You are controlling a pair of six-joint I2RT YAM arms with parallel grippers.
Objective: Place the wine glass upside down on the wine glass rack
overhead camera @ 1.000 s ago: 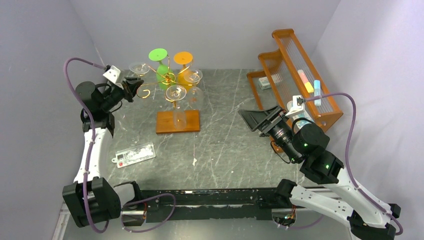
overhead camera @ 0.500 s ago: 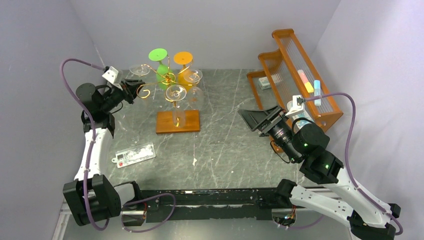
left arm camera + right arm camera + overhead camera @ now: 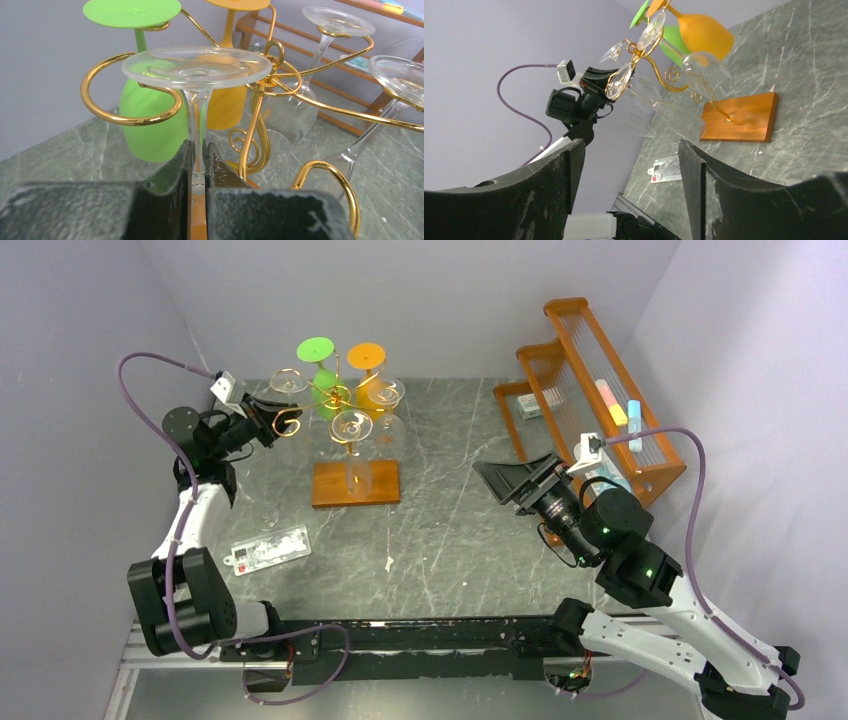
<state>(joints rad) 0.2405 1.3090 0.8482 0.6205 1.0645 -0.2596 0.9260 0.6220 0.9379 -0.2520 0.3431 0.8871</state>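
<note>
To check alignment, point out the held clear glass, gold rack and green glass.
wine glass (image 3: 196,67), left wrist view, foot
wine glass rack (image 3: 335,492), top view, wooden base
green glass (image 3: 150,142), left wrist view, bowl

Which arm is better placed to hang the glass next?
Left. The left gripper holds the glass by its stem, foot up, at a hook of the rack; the right gripper is open, empty, far from it.
</note>
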